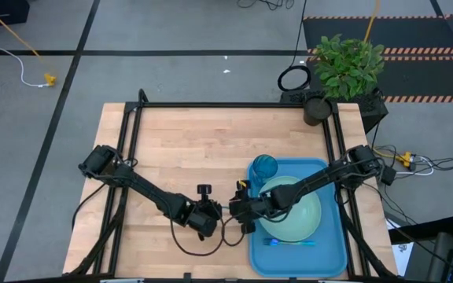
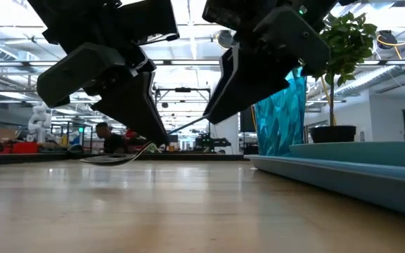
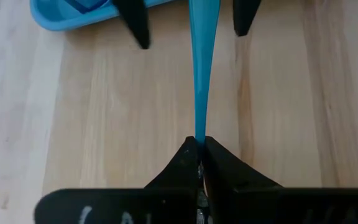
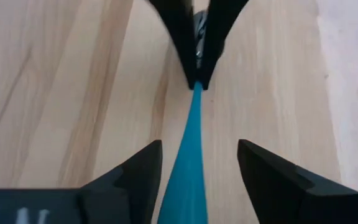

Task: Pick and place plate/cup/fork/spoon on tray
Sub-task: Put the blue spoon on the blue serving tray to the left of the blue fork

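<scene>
The high view shows the whole pale wooden bench [image 1: 187, 149]. On its left part, the left gripper [image 1: 211, 222] points toward the right gripper [image 1: 238, 211], just left of the bright blue tray [image 1: 333, 251].

The wrist views show what passes between them. In the left wrist view, the left fingers [image 3: 182, 165] are pressed together on the thin end of the spoon [image 3: 202, 74], of which mostly a smooth, light blue, tapering handle is seen. In the right wrist view, the right fingers [image 4: 272, 174] stand wide apart on both sides of this handle and do not touch it.

On the tray, the round pale green plate [image 1: 305, 220] lies flat, the translucent teal cup [image 1: 263, 167] stands at its far left, and the thin fork [image 1: 289, 242] lies near. Far right stands a leafy potted plant [image 1: 344, 67].
</scene>
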`<act>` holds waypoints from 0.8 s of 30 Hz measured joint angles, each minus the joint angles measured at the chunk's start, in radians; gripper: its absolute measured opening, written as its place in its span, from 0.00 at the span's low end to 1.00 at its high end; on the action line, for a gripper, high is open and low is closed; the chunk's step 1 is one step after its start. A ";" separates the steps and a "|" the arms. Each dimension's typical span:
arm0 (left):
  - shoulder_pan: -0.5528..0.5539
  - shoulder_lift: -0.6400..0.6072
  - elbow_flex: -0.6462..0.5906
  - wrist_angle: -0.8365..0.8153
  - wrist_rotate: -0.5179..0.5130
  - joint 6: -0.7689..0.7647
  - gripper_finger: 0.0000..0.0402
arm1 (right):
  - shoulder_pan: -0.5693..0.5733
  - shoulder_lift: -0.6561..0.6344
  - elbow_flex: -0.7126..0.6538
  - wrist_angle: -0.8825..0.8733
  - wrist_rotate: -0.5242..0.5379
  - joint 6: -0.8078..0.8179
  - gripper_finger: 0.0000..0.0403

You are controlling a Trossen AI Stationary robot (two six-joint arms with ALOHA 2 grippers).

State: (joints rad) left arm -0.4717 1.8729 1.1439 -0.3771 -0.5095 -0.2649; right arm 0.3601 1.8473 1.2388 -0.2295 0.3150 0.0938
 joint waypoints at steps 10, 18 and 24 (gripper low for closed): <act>0.000 0.000 0.000 0.037 0.000 0.022 0.02 | 0.002 0.000 0.000 -0.019 -0.006 0.017 0.27; 0.000 0.000 0.000 0.038 0.006 0.020 0.02 | 0.003 0.000 0.000 -0.028 -0.006 0.018 0.12; 0.000 0.000 0.000 0.040 0.009 0.011 0.06 | 0.003 -0.001 0.000 -0.027 -0.006 0.030 0.10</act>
State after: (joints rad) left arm -0.4717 1.8729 1.1439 -0.3371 -0.5000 -0.2543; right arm 0.3634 1.8467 1.2388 -0.2565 0.3088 0.1243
